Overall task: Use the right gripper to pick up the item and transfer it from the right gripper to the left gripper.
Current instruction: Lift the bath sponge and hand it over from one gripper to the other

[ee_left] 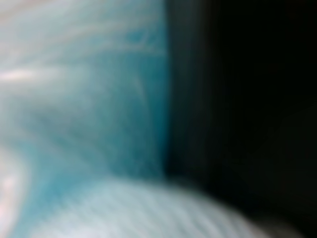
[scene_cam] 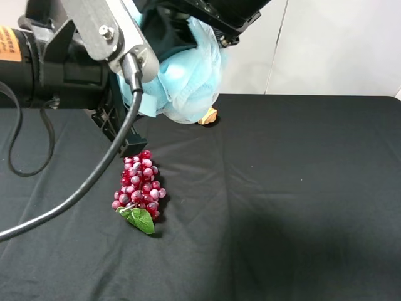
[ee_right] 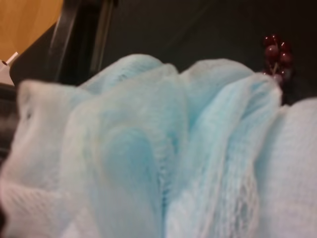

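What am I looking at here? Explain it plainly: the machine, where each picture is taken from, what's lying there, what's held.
This is a two-armed robot working over a table covered in black cloth. The wide picture comes from a camera mounted high, off the arms. In it the left arm enters from the left and the right arm from the top. The other two pictures come from a camera on each arm's wrist, so close that the light-blue mesh bath pouf nearly fills them. The pouf hangs between the two arm ends, above the cloth. Which arm's jaws grip it cannot be told. On the cloth lie a dark-red grape bunch with a green leaf and a small tan piece, mostly hidden behind the pouf.
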Motion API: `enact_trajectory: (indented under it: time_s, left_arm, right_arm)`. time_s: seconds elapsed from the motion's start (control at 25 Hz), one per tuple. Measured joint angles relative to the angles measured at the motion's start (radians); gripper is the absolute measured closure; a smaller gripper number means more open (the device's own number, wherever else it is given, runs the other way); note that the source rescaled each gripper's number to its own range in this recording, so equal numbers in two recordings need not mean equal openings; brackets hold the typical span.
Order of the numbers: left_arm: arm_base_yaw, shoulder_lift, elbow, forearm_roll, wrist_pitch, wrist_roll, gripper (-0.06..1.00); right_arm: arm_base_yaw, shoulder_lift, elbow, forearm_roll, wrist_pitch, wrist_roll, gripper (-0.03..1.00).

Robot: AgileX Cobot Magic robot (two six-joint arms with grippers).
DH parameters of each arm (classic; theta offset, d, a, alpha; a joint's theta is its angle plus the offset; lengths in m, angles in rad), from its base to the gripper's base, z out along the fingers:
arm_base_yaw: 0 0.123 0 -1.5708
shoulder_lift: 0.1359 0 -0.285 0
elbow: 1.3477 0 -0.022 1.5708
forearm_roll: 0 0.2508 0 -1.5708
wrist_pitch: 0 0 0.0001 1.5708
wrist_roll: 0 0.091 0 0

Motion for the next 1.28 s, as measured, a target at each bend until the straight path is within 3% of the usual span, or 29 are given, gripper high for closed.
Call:
enact_trajectory:
  time_s: [0.08, 0.2, 0.44, 0.72, 1.28]
  left_arm:
    - [-0.001, 0.0, 0.0, 0.0, 0.0, 0.0, 0.66]
    - [-0.003, 0.0, 0.0, 0.0, 0.0, 0.001, 0.67]
    - [-0.007, 0.0, 0.0, 0.0, -0.01, 0.001, 0.69]
    - [-0.008, 0.0, 0.0, 0.0, -0.031, 0.001, 0.78]
    - [-0.008, 0.0, -0.001, 0.0, -0.053, -0.001, 0.84]
  right_arm:
    - [-0.005, 0.0, -0.001, -0.018, 0.003, 0.003, 0.16]
    - [-0.007, 0.0, -0.002, -0.03, 0.01, 0.008, 0.04]
    - [-0.008, 0.0, -0.04, -0.057, 0.061, 0.012, 0.0]
    - [0.002, 0.0, -0.132, -0.087, 0.27, 0.013, -0.03]
    - [0.003, -0.116, -0.109, -0.141, 0.3, 0.041, -0.03]
